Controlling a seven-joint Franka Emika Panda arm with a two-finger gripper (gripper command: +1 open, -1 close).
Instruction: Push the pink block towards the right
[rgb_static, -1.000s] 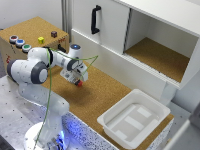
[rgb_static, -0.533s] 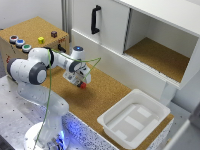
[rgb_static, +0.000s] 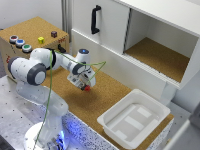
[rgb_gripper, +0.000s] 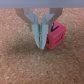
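- Spreading under everything is one cork-textured worktop (rgb_static: 107, 102), speckled brown and grainy, with a raised cork-topped box (rgb_static: 30, 30) at the exterior view's left.
- One white cabinet (rgb_static: 145, 35) stands behind it, smooth-faced, with a black handle (rgb_static: 94, 19) and an open compartment floored in cork.
- One white robot arm (rgb_static: 37, 67), rounded and glossy, reaches over the worktop.
- One white tray (rgb_static: 111, 121), rectangular and smooth plastic, sits at the exterior view's right, well apart from the arm.
- One gripper (rgb_gripper: 41, 46) shows two pale, tapering fingers (rgb_gripper: 33, 31) drawn close together, holding nothing, tips at the cork.
- One pink block (rgb_gripper: 56, 36), a small cube with grooved faces, lies on the cork touching the fingers' side.
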